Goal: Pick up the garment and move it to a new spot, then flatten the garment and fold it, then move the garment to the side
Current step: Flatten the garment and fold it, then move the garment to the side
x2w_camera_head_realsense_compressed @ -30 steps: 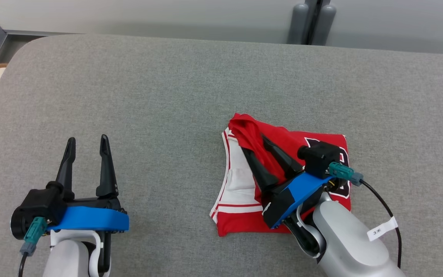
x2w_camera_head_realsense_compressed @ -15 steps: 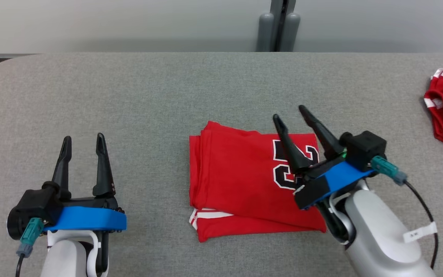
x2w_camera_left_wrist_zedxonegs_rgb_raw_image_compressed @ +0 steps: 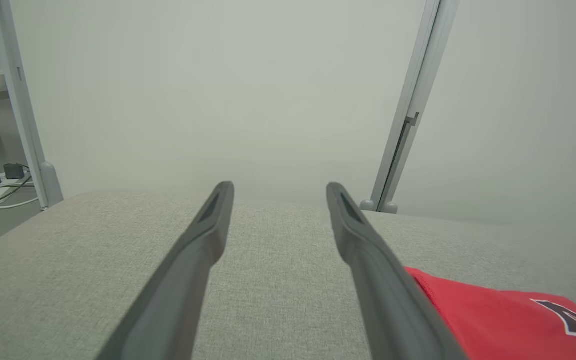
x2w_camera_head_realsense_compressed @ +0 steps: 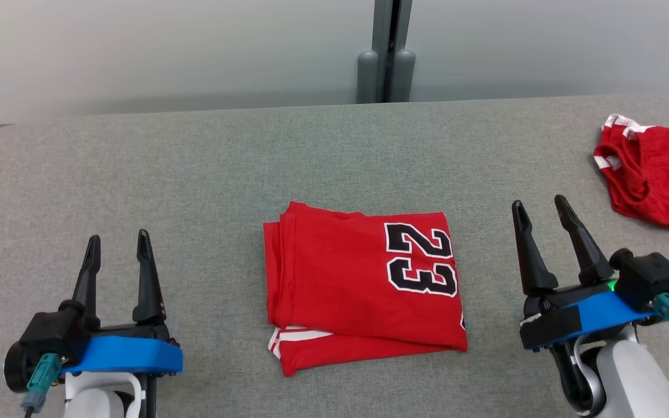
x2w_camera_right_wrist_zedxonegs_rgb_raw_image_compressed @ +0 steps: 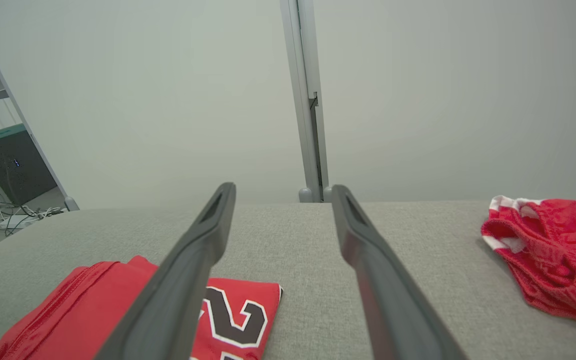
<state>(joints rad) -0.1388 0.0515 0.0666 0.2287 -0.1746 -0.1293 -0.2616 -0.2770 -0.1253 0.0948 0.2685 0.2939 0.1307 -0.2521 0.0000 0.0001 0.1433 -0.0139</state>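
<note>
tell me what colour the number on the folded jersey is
Black with a white outline, on the red folded jersey; clearest in the head view.

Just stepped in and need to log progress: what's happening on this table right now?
A two-armed robot is working on a red jersey numbered 23. It lies folded in the middle of the grey table. The left gripper and right gripper stand open on either side of it, holding nothing. A second red garment lies crumpled at the far right. Moving the jersey aside looks not yet done.
</note>
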